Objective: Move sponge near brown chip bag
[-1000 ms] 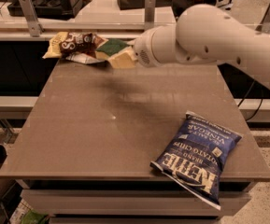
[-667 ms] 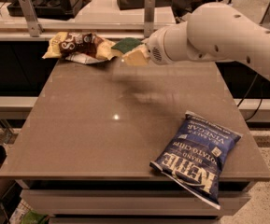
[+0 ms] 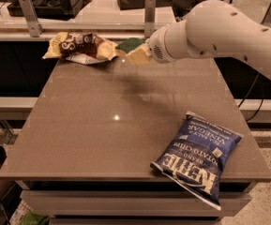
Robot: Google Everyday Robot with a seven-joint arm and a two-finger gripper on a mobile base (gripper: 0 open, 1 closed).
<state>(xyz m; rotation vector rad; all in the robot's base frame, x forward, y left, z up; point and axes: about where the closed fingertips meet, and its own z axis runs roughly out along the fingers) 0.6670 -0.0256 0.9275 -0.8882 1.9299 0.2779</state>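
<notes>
The step in hand looks like the carry and placement: the sponge (image 3: pixel 133 51) sits in the upper middle of the frame, tilted, its dark green top turned up and to the left and its pale yellow foam below. It is pressed against the end of the white arm (image 3: pixel 219 29) that reaches in from the upper right. It appears to hang just above the far edge of the table (image 3: pixel 79 139), with a soft shadow on the surface beneath it. The gripper (image 3: pixel 146 54) is at that end of the arm, hidden behind the rounded wrist, so I cannot tell whether it is clamped on the sponge or merely against it. The brown chip bag (image 3: pixel 81 46) lies crumpled at the upper left, on the far edge of the table, and its right yellow edge is just beside the sponge. The task therefore seems almost done. The next move calls for a short descent to set the sponge flat on the table next to the bag without nudging it, then a clean release. The blue Kettle bag (image 3: pixel 196 156) lies well apart at the lower right.
</notes>
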